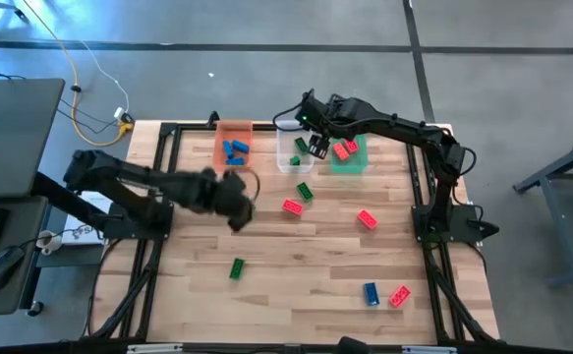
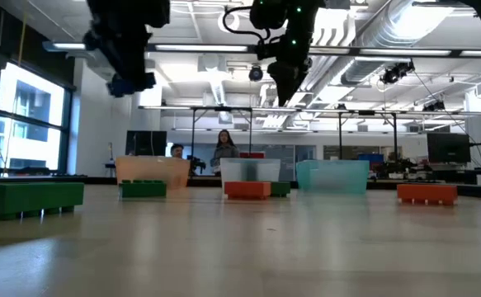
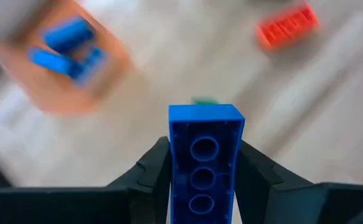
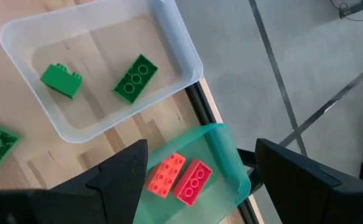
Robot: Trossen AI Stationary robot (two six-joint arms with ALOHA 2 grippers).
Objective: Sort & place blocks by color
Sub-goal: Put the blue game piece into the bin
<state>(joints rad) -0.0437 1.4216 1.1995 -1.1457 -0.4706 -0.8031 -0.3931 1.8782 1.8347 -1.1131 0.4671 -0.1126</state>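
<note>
A blue block is being carried to the orange bin.

The blue block [image 3: 205, 163] is being held clamped end-on in the left gripper [image 3: 203, 171], above the table just short of the orange bin [image 1: 233, 142]; it should be lifted clear of the rim, centred over the blue ones inside, then released. Farther off, the right gripper [image 4: 193, 180] is being held wide apart between the clear bin and the green bin [image 4: 221, 155], where two red blocks are lying.

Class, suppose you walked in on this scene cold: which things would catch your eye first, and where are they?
First, the small blue studded plastic brick clamped between the left gripper's dark fingers, held above the wooden table near the translucent orange bin of blue bricks. Next, the right gripper, open, hovers between the translucent green bin holding two red bricks and the clear bin with two green ones.
</note>
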